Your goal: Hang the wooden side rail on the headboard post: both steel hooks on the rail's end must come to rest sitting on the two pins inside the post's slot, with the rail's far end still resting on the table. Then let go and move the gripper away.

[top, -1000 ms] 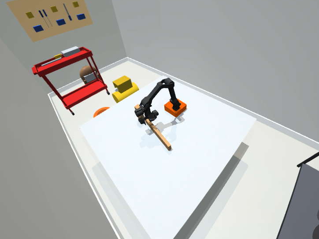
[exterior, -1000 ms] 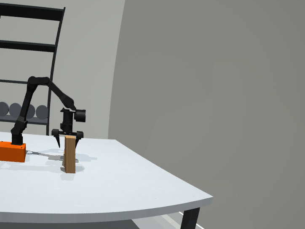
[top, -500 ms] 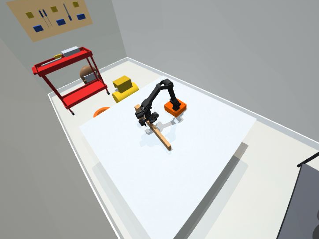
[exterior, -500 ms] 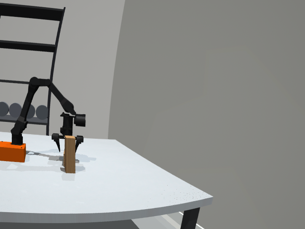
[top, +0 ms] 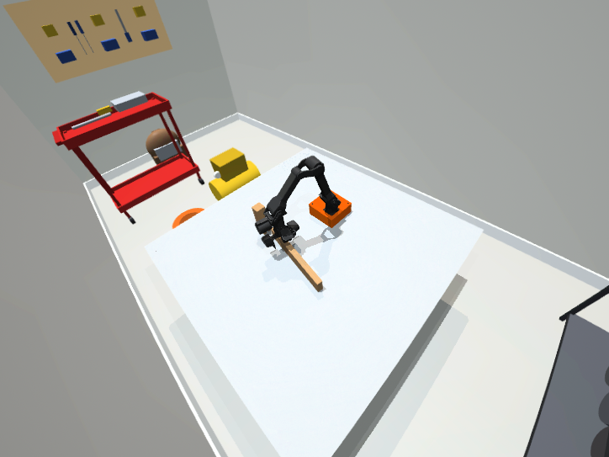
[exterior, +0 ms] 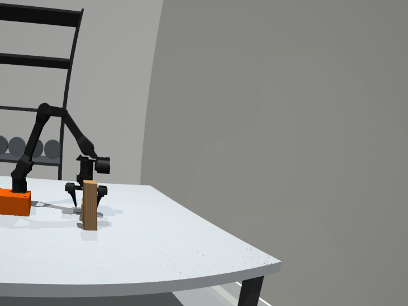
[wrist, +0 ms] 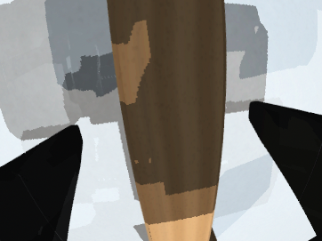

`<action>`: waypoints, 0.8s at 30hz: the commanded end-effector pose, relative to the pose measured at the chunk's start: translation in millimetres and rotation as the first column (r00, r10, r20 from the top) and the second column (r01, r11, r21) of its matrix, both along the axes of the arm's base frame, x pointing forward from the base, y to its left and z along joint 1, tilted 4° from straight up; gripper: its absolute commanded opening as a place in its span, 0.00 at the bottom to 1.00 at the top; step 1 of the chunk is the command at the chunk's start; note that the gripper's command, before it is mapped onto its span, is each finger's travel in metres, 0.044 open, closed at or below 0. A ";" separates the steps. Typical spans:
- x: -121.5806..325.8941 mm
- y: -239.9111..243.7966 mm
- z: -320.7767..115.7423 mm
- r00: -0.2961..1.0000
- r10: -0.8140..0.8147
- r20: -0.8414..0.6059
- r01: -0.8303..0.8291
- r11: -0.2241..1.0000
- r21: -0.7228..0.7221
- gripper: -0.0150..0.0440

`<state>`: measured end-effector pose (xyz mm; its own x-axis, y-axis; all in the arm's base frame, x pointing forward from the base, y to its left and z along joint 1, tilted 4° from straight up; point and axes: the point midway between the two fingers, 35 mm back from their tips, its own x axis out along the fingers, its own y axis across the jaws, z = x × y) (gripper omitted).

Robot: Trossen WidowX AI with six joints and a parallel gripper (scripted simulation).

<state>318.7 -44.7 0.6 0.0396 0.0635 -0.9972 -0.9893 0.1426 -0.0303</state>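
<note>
The wooden side rail [top: 304,268] [wrist: 178,81] lies along the table. The upright wooden headboard post [top: 258,210] [exterior: 90,213] stands beyond the rail's near-post end; its slot and pins are hidden. The hooks are also out of sight, so how they sit against the pins cannot be told. My gripper [top: 279,243] [exterior: 87,206] [wrist: 168,122] is open and empty, pointing down over the rail close to the post. In the wrist view the rail runs between the two fingertips, with a gap on each side, wider on the left.
The orange arm base [top: 330,209] [exterior: 15,203] stands on the white table [top: 366,299] [exterior: 170,248], to one side of the rail. A red cart [top: 155,179] and a yellow machine [top: 228,164] stand on the floor beyond the table.
</note>
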 end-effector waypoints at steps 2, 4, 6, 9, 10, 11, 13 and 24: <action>-2.6 1.9 -8.8 1.000 -0.004 -0.008 0.005 1.000 0.007 1.00; -2.6 1.9 -8.8 1.000 -0.004 -0.008 0.005 1.000 0.007 1.00; -2.6 1.9 -8.8 1.000 -0.004 -0.008 0.005 1.000 0.007 0.96; -2.6 1.9 -8.8 1.000 -0.004 -0.008 0.005 1.000 0.007 0.82; -2.6 1.9 -8.8 1.000 -0.004 -0.008 0.005 1.000 0.007 0.78; -2.6 1.9 -8.8 1.000 -0.004 -0.008 0.005 1.000 0.007 0.73; -2.6 1.9 -8.8 1.000 -0.004 -0.008 0.005 1.000 0.007 0.64; -2.6 1.9 -8.8 1.000 -0.004 -0.008 0.005 1.000 0.007 0.32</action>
<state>316.0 -43.7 -7.8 0.0307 0.0650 -0.9974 -0.9895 0.1427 -0.0212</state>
